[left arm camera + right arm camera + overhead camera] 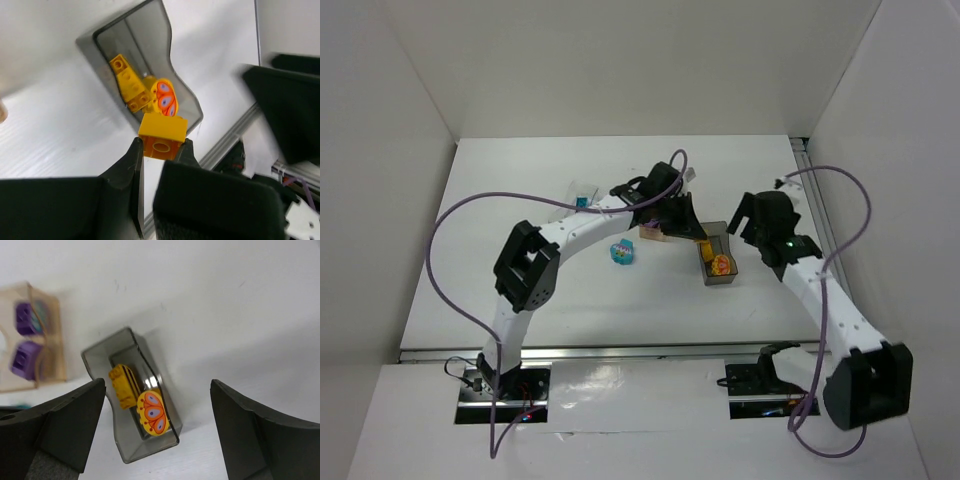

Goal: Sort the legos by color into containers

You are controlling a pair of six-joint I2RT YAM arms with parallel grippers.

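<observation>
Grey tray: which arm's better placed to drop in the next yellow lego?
Left. The left gripper is shut on a yellow lego close to the grey tray, which holds other yellow pieces. The right gripper hangs open and empty above it.

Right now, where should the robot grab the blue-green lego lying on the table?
Come straight down from above and pinch the blue-green lego across its two side faces. It lies alone on the table, low and chunky, with room around it. The open right end effector looks free.
</observation>
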